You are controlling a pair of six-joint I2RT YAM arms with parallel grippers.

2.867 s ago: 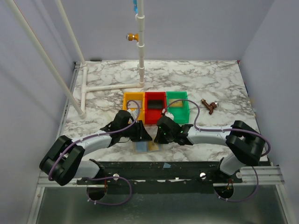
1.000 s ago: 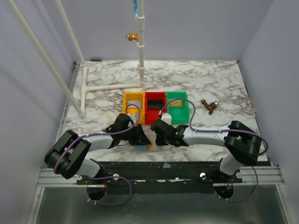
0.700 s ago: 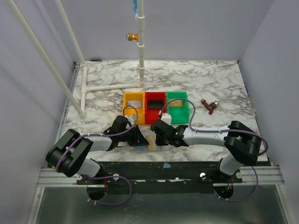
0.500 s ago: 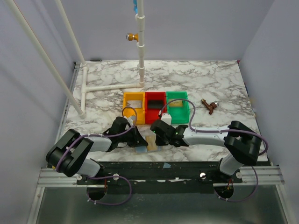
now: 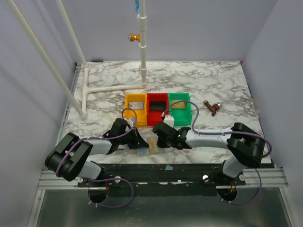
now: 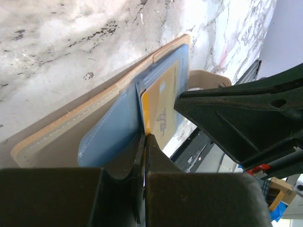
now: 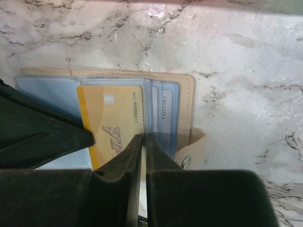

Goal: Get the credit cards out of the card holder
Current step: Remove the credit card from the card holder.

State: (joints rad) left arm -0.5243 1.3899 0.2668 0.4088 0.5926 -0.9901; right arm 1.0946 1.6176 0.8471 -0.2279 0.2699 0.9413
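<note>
The card holder [image 5: 150, 144] lies open on the marble near the front edge, with a tan outer face [image 6: 52, 137], blue lining [image 7: 163, 106] and a snap tab [image 7: 186, 162]. A tan-yellow credit card [image 7: 111, 120] printed "VIP" sticks partway out of a blue pocket. It also shows in the left wrist view [image 6: 161, 111]. My left gripper [image 6: 144, 136] is shut on that card's edge, left of the holder [image 5: 138, 140]. My right gripper [image 7: 144, 138] is shut on the pocket edge beside the card, right of the holder [image 5: 160, 140].
Yellow tray [image 5: 128, 100], red tray [image 5: 148, 116] holding a black card [image 5: 156, 107], and green tray [image 5: 189, 113] stand in a row just behind the grippers. A brown object [image 5: 212, 108] lies to the right. A white pipe frame [image 5: 113, 87] stands at the back left.
Both grippers have come together at the holder, which now lies open between them. The left gripper has shifted slightly left, holding the card.
</note>
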